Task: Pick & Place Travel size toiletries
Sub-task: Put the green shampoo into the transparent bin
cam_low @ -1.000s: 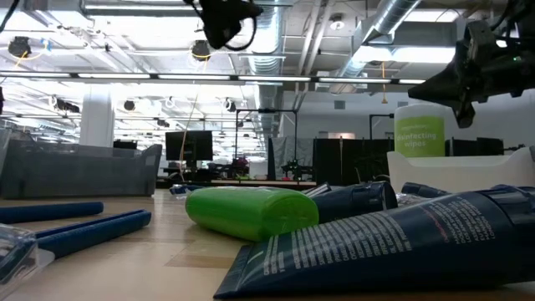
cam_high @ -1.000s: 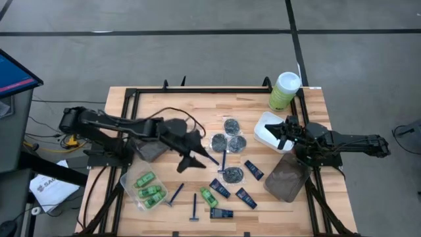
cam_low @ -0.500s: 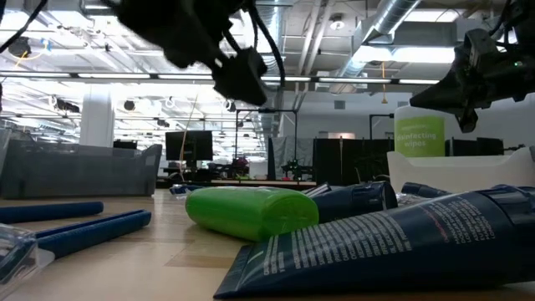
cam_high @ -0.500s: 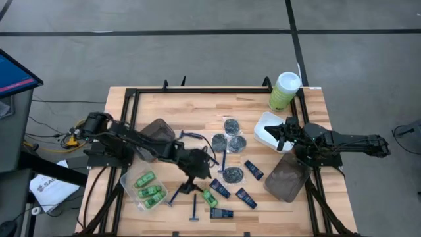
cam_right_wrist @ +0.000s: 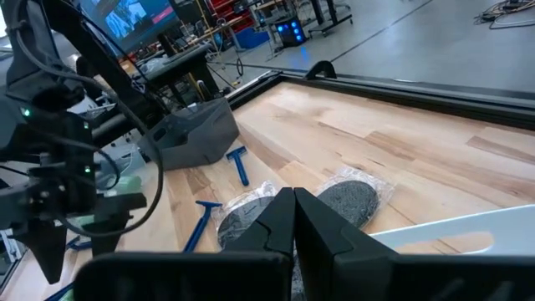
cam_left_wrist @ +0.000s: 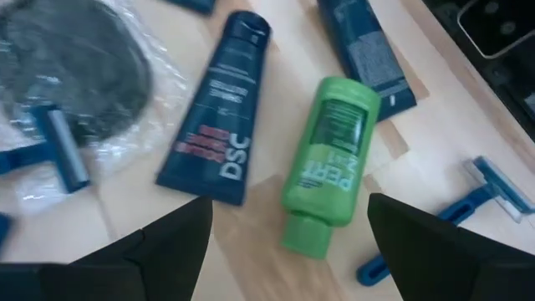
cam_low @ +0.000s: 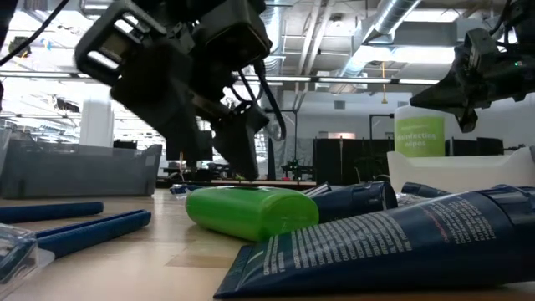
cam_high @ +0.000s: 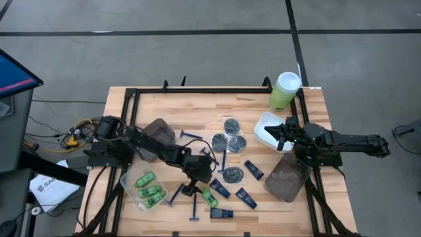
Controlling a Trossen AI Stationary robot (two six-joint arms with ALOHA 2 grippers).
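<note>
The travel size toiletries lie scattered on the wooden table [cam_high: 164, 105]. A loose green mini bottle [cam_high: 209, 196] [cam_left_wrist: 328, 171] [cam_low: 251, 211] rests on its side beside a dark-blue tube [cam_left_wrist: 219, 125]. My left gripper [cam_high: 195, 187] [cam_left_wrist: 288, 247] [cam_low: 213, 159] hovers open just above it, slanting down, one finger on either side of the bottle's cap end [cam_left_wrist: 305, 236] and clear of it. My right gripper [cam_high: 283, 135] [cam_right_wrist: 292, 217] waits shut above a white tub [cam_high: 266, 128] at the right. Razors [cam_high: 176, 193], round tins [cam_high: 230, 125] and more tubes [cam_high: 246, 197] lie around.
A clear tub [cam_high: 131, 191] at the near left holds green bottles [cam_high: 150, 189]. Smoky tubs stand at the left [cam_high: 158, 131] and near right [cam_high: 286, 178]. A tall pale-green canister [cam_high: 284, 90] stands at the far right corner. A black frame [cam_high: 217, 89] edges the table.
My left gripper has come down and toward the table's near edge, from above the tins to just over the loose green bottle, and has rolled about its pointing line. The bottle and the other items lie as before.
</note>
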